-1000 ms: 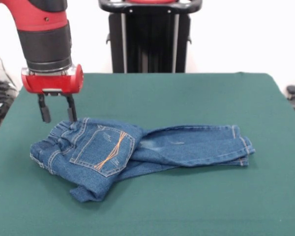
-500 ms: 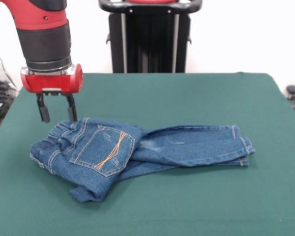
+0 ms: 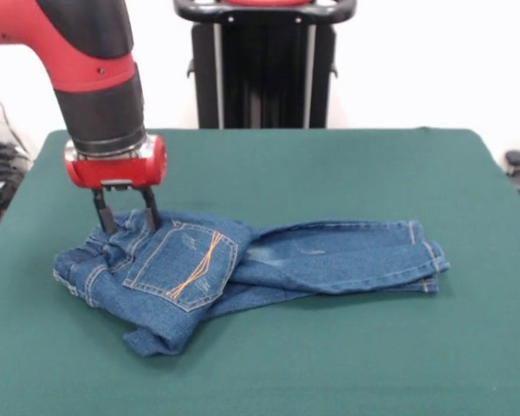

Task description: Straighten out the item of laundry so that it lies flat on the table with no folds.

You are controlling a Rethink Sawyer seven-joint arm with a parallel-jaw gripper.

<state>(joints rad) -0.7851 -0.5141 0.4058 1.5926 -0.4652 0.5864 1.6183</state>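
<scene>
On the green desk lie crumpled jeans; the gripper, jaws apart, straddles their waistband.

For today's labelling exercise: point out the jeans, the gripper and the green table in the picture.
jeans (image 3: 329, 256), front view, on the upper leg.
gripper (image 3: 126, 220), front view, midway between its open fingertips at the waistband.
table (image 3: 329, 165), front view, on bare green top behind the jeans.

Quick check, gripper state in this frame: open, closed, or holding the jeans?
Gripper: open, fingers spread at the waistband of the jeans, nothing gripped yet.
</scene>
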